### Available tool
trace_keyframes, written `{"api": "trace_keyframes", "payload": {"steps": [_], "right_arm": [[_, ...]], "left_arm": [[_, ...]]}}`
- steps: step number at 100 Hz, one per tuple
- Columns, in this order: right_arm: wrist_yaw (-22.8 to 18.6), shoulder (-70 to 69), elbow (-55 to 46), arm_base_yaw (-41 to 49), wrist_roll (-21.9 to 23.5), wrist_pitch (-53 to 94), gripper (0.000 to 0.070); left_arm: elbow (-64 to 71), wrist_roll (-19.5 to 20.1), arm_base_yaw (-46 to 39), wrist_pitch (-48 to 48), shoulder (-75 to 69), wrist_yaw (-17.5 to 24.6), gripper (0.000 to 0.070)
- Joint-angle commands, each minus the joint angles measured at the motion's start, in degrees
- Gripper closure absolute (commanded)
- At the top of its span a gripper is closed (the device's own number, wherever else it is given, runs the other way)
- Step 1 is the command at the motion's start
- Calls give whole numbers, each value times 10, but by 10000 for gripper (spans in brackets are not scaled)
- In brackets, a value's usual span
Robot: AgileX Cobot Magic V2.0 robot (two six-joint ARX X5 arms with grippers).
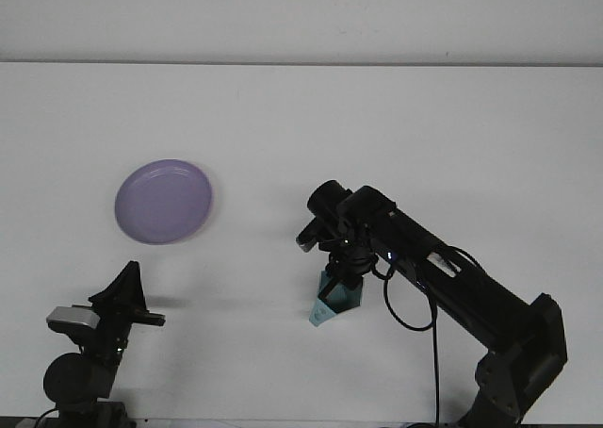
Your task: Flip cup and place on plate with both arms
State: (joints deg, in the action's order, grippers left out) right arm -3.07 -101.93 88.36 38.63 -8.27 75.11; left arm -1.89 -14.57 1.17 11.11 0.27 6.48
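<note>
A pale teal cup (335,302) stands on the white table in the middle, slightly tilted. My right gripper (343,280) comes down onto its top from above and appears shut on it. The right arm stretches in from the lower right corner. A lilac plate (164,201) lies flat on the table at the left, with nothing on it. My left gripper (127,291) sits low at the bottom left, well below the plate and far from the cup; its fingers look closed together, holding nothing.
The white table (452,136) runs back to a pale wall. The right arm's black cable (429,324) loops beside the arm at the lower right.
</note>
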Motion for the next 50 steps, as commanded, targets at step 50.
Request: {"api": "trace_keyframes", "payload": {"steps": [50], "right_arm": [[-14, -5, 40, 11, -20, 19, 429]], "left_arm": [[5, -1, 0, 5, -1, 7, 688]]}}
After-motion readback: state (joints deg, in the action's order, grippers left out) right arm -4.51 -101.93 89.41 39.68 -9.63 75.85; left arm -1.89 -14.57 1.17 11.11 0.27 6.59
